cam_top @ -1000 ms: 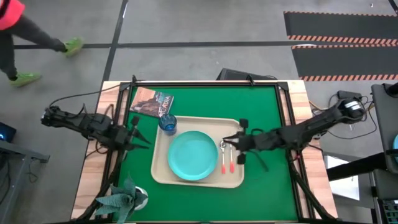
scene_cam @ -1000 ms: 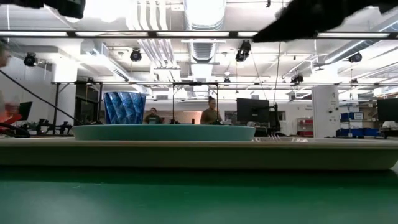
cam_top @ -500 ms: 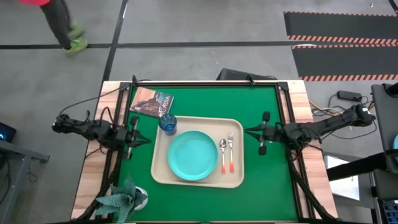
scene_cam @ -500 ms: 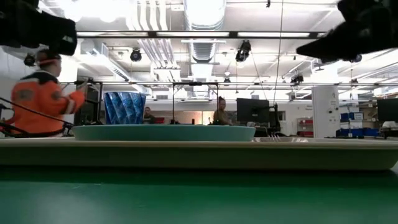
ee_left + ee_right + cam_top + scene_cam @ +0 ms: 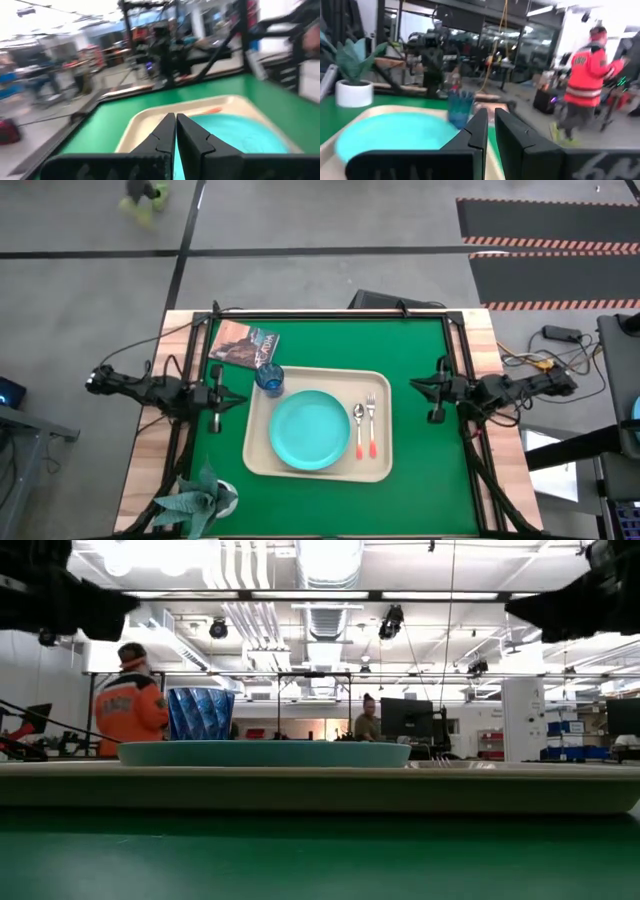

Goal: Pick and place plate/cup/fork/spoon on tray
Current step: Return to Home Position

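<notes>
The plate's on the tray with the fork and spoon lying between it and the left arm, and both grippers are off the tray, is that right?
Not quite. In the high view the fork and spoon lie on the tray on the right arm's side of the plate, not the left arm's. The rest holds: the left gripper and right gripper are both off the tray.

An industrial robotics lab; exposed ceiling ducts (image 5: 240, 610), a monitor (image 5: 405, 718); concrete floor (image 5: 330, 220), hazard-striped mats (image 5: 550, 220).
</notes>
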Tool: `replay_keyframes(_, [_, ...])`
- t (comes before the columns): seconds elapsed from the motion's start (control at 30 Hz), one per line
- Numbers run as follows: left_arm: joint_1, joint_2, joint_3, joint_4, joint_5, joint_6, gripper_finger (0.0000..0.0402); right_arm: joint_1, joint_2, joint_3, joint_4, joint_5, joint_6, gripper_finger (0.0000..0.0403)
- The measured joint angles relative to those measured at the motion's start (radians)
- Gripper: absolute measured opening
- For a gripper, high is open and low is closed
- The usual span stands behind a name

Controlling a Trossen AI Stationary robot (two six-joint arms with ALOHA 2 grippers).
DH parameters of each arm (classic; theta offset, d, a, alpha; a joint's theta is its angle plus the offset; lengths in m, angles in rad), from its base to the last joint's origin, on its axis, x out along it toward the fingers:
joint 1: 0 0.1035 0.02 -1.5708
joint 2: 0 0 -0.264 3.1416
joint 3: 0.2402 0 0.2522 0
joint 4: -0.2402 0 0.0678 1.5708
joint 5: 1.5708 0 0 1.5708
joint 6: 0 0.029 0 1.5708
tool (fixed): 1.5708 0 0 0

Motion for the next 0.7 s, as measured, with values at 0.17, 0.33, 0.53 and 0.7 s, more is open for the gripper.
replay_keyframes(0.17, [0.001,0.023,-0.030,0.010,-0.078,0.024,0.0001,0.000,-0.004,0.012,0.016,0.015,-0.079,0.0027])
replay_keyframes(0.33, [0.001,0.065,-0.034,0.021,-0.085,0.024,0.0001,0.000,-0.004,0.006,0.010,0.017,-0.144,0.0027])
replay_keyframes(0.53, [0.001,0.108,-0.034,0.019,-0.085,0.024,0.0001,-0.001,0.008,0.005,0.009,0.018,-0.219,0.0027])
replay_keyframes(0.7, [0.001,0.144,-0.034,0.019,-0.085,0.024,0.0001,-0.001,0.021,0.005,0.006,0.018,-0.198,0.0027])
